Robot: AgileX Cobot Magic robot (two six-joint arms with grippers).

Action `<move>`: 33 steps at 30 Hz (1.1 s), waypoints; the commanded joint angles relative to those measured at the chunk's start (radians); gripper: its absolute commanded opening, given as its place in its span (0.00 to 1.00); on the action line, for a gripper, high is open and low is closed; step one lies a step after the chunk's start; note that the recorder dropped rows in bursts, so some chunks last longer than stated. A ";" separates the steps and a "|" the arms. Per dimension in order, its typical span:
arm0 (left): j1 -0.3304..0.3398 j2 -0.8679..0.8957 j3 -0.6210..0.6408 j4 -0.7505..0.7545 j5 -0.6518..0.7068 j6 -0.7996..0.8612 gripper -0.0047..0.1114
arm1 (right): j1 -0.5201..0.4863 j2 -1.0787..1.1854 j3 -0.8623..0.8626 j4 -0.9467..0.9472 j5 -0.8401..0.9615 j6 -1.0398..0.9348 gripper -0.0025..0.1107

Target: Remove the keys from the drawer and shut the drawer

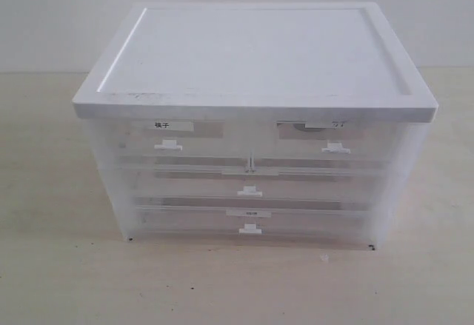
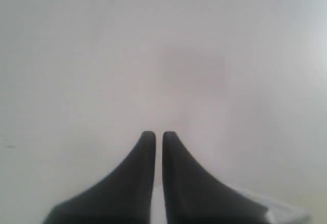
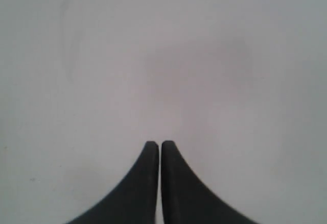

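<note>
A translucent plastic cabinet [image 1: 252,169] with a white lid stands on the table in the exterior view. The drawer [image 1: 333,138] is the top right half-width one, with a faint dark-marked label and a white tab handle [image 1: 335,147]; it sits pushed in. The keys are hidden. Neither arm shows in the exterior view. My left gripper [image 2: 159,134] is shut and empty, with only a blank pale surface beyond it. My right gripper [image 3: 159,145] is shut and empty too, also in front of a blank pale surface.
The top left half-width drawer [image 1: 167,136] carries a bright white label. Two full-width drawers [image 1: 250,184] lie below, both pushed in. The pale tabletop [image 1: 237,288] stretches in front of the cabinet, and a light wall stands behind it.
</note>
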 commanded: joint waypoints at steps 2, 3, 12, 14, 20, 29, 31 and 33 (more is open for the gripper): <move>0.003 0.290 -0.017 0.403 -0.364 -0.127 0.08 | -0.004 0.159 -0.030 -0.430 -0.154 0.351 0.02; 0.003 0.357 -0.013 0.440 -0.375 -0.103 0.08 | -0.004 0.187 -0.030 -0.493 -0.205 0.390 0.02; -0.129 1.111 0.005 0.128 -0.580 0.656 0.08 | -0.004 0.603 -0.030 -0.749 -0.425 0.449 0.02; -0.204 1.241 -0.015 0.050 -0.590 0.831 0.08 | -0.004 0.707 -0.030 -0.755 -0.487 0.390 0.02; -0.303 1.418 -0.104 -0.159 -0.590 0.987 0.08 | -0.004 0.923 -0.030 -0.738 -0.598 0.266 0.02; -0.312 1.429 -0.126 -0.159 -0.590 0.990 0.08 | 0.180 1.063 -0.030 -0.575 -0.580 -0.092 0.04; -0.312 1.429 -0.126 -0.159 -0.590 0.990 0.08 | 0.267 1.086 -0.030 -0.509 -0.555 -0.279 0.10; -0.312 1.429 -0.126 -0.159 -0.590 0.990 0.08 | 0.360 1.101 -0.030 -0.367 -0.477 -0.485 0.15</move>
